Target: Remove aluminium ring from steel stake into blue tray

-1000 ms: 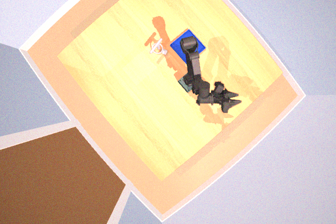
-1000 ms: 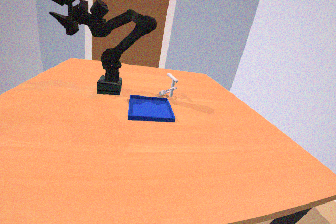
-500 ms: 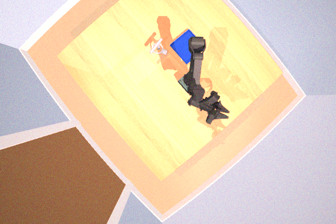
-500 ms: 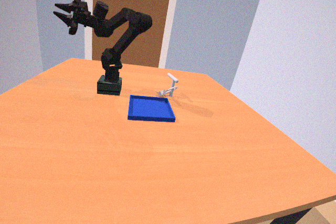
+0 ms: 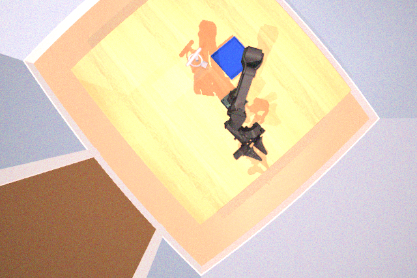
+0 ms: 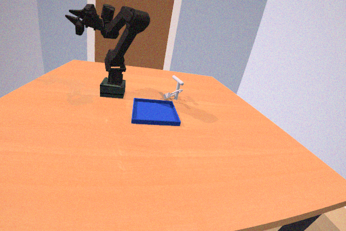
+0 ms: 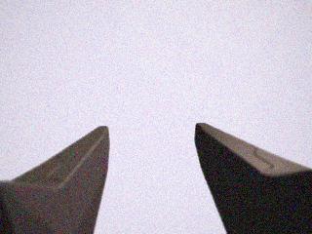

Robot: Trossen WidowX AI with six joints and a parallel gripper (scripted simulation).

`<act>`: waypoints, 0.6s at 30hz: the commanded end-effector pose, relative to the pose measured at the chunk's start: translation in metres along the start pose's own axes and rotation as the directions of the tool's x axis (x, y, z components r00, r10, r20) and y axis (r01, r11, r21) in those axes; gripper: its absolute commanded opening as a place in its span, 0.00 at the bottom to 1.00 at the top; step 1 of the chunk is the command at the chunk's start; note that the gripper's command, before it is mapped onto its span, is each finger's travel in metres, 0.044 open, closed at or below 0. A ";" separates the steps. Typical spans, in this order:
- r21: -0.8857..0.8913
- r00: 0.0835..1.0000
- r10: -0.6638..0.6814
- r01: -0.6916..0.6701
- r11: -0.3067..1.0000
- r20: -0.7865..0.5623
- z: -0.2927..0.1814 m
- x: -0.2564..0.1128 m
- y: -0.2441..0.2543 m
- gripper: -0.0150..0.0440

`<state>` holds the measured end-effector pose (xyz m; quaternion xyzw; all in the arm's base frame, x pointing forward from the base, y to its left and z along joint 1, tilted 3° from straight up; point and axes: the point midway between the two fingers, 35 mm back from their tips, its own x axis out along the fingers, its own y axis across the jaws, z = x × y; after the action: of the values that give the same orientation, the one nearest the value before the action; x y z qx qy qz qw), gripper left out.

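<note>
Tabletop (image 5: 151, 133) (image 6: 195, 166): one, wood-grained, carrying all the items listed below.

Arm (image 5: 245, 83) (image 6: 125, 44): one, black, jointed, standing on a dark green base (image 5: 226, 100) (image 6: 112, 90). Its elbow is raised; from above, it overlaps one corner of the tray.

Tray (image 5: 229, 56) (image 6: 154, 112): one, blue, square, low-walled, set between the base and the stake but offset from both. No ring in it.

Claw (image 5: 264, 156) (image 6: 67, 13) (image 7: 152, 133): one, black, two tapered fingers. State: released, partly open, with nothing between the fingertips. Held high above the tabletop, on the side of the base away from the stake, well apart from the ring.

Stake (image 5: 197, 60) (image 6: 177, 85): one, pale metal, upright, topped by a cross-bar (image 5: 193, 56) (image 6: 178, 79).

Ring (image 5: 195, 66) (image 6: 172, 92): one, pale metal, around the stake's post, below the cross-bar. Tilted, with its tab side lower and its opposite side raised. Whether it touches the post cannot be told.

Tab (image 5: 204, 64) (image 6: 166, 96): one, small, flat, on the ring's edge, pointing towards the base side.
</note>
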<state>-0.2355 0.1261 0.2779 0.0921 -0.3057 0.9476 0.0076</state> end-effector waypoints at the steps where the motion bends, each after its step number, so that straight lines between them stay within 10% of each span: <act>1: 0.034 0.994 -0.079 0.082 0.996 -0.077 -0.018 -0.010 -0.018 0.59; 18: 0.048 0.850 -0.367 0.414 0.909 -0.377 -0.080 -0.081 -0.078 0.59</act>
<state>-0.1799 0.2213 0.2518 -0.0031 -0.2307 0.9504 0.2084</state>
